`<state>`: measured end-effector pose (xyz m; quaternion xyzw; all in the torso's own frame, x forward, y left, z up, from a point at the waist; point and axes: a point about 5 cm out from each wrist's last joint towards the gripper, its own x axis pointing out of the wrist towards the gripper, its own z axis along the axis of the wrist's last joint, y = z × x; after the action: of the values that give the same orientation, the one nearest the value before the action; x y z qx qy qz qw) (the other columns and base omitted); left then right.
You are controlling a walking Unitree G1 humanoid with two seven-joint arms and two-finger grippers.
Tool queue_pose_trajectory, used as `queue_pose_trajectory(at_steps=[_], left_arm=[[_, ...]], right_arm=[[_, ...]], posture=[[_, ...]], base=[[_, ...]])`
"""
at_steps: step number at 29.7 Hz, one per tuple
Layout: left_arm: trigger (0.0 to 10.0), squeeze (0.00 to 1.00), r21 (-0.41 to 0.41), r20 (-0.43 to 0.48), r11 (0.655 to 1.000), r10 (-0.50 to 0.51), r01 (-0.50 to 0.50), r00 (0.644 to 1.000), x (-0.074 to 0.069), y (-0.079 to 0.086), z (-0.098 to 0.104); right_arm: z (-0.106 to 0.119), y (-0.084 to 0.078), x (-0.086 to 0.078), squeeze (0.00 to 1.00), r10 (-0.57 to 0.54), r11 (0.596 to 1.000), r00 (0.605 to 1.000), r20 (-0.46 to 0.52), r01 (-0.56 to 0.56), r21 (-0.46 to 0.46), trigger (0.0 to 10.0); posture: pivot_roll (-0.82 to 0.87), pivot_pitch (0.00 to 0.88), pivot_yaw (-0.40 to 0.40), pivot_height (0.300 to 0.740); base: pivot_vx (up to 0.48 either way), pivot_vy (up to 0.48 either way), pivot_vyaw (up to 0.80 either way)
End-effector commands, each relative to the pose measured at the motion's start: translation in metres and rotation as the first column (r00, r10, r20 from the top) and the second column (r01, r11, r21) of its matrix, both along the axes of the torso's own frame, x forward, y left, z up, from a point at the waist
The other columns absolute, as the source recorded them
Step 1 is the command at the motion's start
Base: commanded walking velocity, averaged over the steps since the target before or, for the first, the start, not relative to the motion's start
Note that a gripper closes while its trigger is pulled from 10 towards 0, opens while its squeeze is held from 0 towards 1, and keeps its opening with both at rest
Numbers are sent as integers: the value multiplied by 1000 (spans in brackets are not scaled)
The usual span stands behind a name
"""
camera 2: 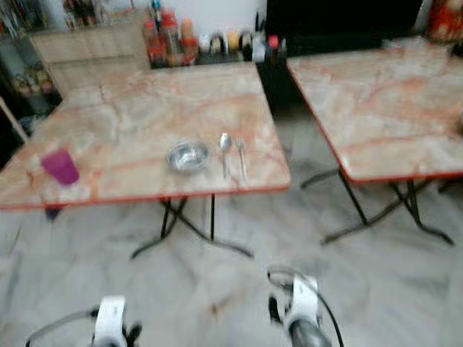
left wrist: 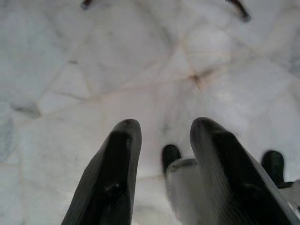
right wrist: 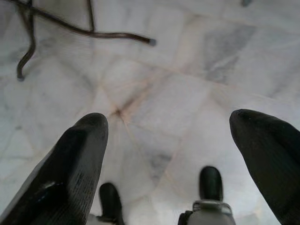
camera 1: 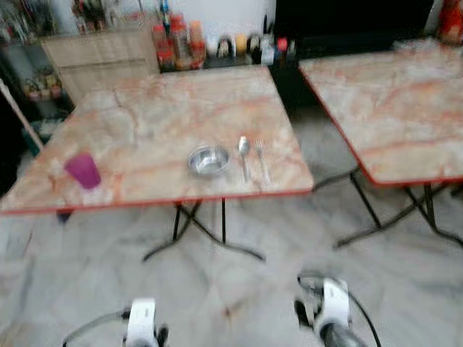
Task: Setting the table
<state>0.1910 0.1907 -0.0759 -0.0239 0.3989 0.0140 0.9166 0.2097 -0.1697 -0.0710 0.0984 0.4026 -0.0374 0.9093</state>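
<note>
I stand back from the marble-patterned folding surface (camera 1: 145, 116), where a round steel bowl (camera 1: 208, 160), spoon (camera 1: 244, 153), fork (camera 1: 260, 159) and purple plastic cup (camera 1: 83, 170) sit, my left gripper (left wrist: 161, 164) and right gripper (right wrist: 171, 164) hanging spread and empty; next I should probably approach.

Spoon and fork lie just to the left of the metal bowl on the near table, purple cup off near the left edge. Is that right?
Not quite. In the left eye view the spoon and fork lie just right of the metal bowl, not left. The purple cup is near the table's left edge, as you said.
</note>
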Motion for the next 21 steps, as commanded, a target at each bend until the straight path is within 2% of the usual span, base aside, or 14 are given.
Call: queue_pose_trajectory(at_steps=[1,7,8,10,12,13,14,15,16,17,20,21], left_arm=[[10000,0,-2,12,1000,28,-28,1000,1,6,1],[10000,0,-8,65,999,31,-31,997,13,4,8],[10000,0,-23,95,998,60,-59,994,19,4,12],[10000,0,-34,108,997,79,-76,991,22,4,14],[10000,0,-41,192,992,121,-116,974,38,6,26],[10000,0,-32,301,990,139,-135,944,55,7,43],[10000,0,-32,337,990,141,-138,931,61,7,48],[10000,0,-32,337,990,141,-138,931,61,7,48],[10000,0,-36,386,991,135,-132,912,67,6,56],[10000,0,-42,516,993,118,-112,849,86,-1,80],[10000,0,-48,666,995,95,-85,740,101,-11,113],[10000,0,-49,690,995,93,-82,718,103,-12,119]], right_arm=[[5,10,8,0,15,1000,999,34,-16,26,10000],[11,17,19,0,53,998,995,80,-55,23,10000],[15,18,24,0,64,998,992,106,-66,16,10000],[17,19,26,0,68,997,991,119,-70,13,10000],[26,22,39,0,80,996,980,182,-83,9,10000],[39,25,53,0,93,995,961,261,-98,9,10000],[43,26,57,0,97,995,953,286,-104,9,10000],[43,26,57,0,97,995,953,286,-104,9,10000],[49,28,63,0,105,994,941,322,-112,2,10000],[69,33,82,0,131,991,895,427,-136,-19,10000],[97,41,102,0,179,983,811,558,-177,-58,10000],[103,43,104,0,189,981,792,580,-184,-68,10000]], posture=[[17,0,68,732],[22,0,66,732],[24,0,64,732],[24,0,64,732],[24,0,64,732],[25,0,63,732],[24,0,63,732],[24,0,63,732],[24,0,62,732],[25,0,60,732],[26,0,52,732],[26,0,51,732]], base=[[0,368,0],[0,364,0],[0,349,0],[0,349,0],[0,0,0],[0,0,0],[0,0,0],[0,0,0],[0,0,0],[0,0,0],[0,0,0],[0,0,0]])
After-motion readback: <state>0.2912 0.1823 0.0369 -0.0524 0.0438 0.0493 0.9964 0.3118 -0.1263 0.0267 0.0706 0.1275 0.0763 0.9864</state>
